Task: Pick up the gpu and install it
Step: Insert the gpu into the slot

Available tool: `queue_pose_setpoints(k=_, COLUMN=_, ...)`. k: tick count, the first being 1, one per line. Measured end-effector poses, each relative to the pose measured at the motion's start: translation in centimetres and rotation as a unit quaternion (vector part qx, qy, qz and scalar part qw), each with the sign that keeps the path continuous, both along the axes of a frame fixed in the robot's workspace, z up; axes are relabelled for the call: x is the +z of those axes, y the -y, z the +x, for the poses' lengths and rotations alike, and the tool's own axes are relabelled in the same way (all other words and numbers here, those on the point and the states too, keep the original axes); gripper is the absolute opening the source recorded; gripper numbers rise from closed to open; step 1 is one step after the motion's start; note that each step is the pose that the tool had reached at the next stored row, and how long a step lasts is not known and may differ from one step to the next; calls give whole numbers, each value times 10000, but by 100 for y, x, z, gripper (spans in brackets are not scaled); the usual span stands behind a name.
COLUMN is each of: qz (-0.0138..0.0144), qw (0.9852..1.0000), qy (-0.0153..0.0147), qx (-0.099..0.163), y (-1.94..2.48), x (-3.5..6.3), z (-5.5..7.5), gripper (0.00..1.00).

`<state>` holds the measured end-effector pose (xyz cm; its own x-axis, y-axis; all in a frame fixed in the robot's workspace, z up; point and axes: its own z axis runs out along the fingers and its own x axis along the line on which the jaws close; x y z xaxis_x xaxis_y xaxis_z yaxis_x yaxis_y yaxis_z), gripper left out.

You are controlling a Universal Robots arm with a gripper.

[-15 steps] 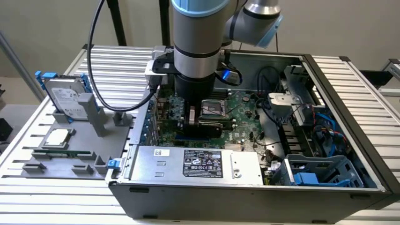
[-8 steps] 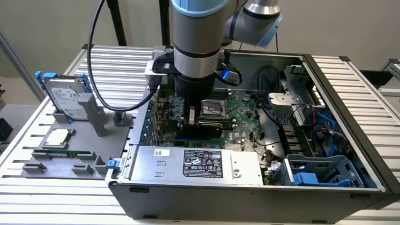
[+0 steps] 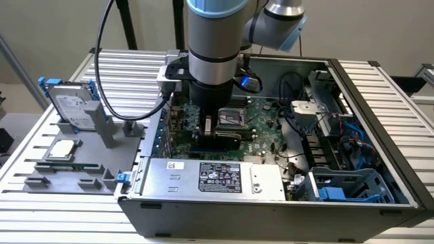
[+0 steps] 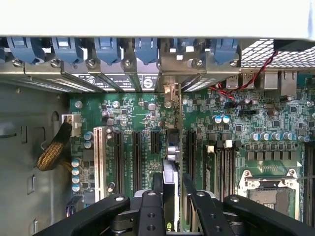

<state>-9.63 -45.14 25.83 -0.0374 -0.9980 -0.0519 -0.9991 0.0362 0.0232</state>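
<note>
The pickup looks done: the fingers (image 4: pixel 170 199) grip the gpu (image 4: pixel 171 184) edge-on, low over the motherboard (image 4: pixel 133 110) slots, apparently not yet fully seated.

Case (image 3: pixel 352 206) sits open on surface (image 3: pixel 61 223), right of tray (image 3: pixel 68 170). Drive (image 3: pixel 70 107) stands at tray's far end, CPU (image 3: pixel 62 148) nearer. Motherboard (image 3: pixel 265 119) lies inside case, PSU (image 3: pixel 213 177) on its near side. Gripper (image 3: pixel 215 133) is down over the motherboard, gpu (image 4: pixel 171 189) edge-on between the jaws above the slots (image 4: pixel 135 150).
</note>
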Motion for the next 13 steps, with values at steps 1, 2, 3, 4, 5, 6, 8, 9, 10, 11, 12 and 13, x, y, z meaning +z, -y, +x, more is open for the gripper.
queue_pose_setpoints(k=1, qz=0, qw=10000, qy=0, qx=0, y=0, x=-4, z=0, gripper=0)
queue_pose_setpoints(k=2, qz=0, qw=10000, qy=0, qx=0, y=0, x=-6, z=1, gripper=0)
queue_pose_setpoints(k=3, qz=0, qw=10000, qy=0, qx=0, y=-1, x=-9, z=1, gripper=0)
queue_pose_setpoints(k=4, qz=-1, qw=10000, qy=0, qx=0, y=-2, x=-11, z=2, gripper=0)
queue_pose_setpoints(k=5, qz=-1, qw=10000, qy=0, qx=0, y=-4, x=-13, z=3, gripper=0)
queue_pose_setpoints(k=6, qz=-1, qw=10000, qy=0, qx=0, y=-8, x=-14, z=3, gripper=0)
queue_pose_setpoints(k=8, qz=-2, qw=10000, qy=0, qx=0, y=-18, x=-14, z=3, gripper=0)
queue_pose_setpoints(k=9, qz=-1, qw=10000, qy=0, qx=1, y=-22, x=-15, z=3, gripper=0)
queue_pose_setpoints(k=10, qz=0, qw=10000, qy=0, qx=1, y=-23, x=-15, z=3, gripper=0)
queue_pose_setpoints(k=11, qz=0, qw=10000, qy=0, qx=0, y=-23, x=-16, z=3, gripper=0)
queue_pose_setpoints(k=12, qz=1, qw=10000, qy=1, qx=0, y=-24, x=-16, z=3, gripper=0)
queue_pose_setpoints(k=13, qz=0, qw=10000, qy=1, qx=0, y=-24, x=-16, z=3, gripper=0)
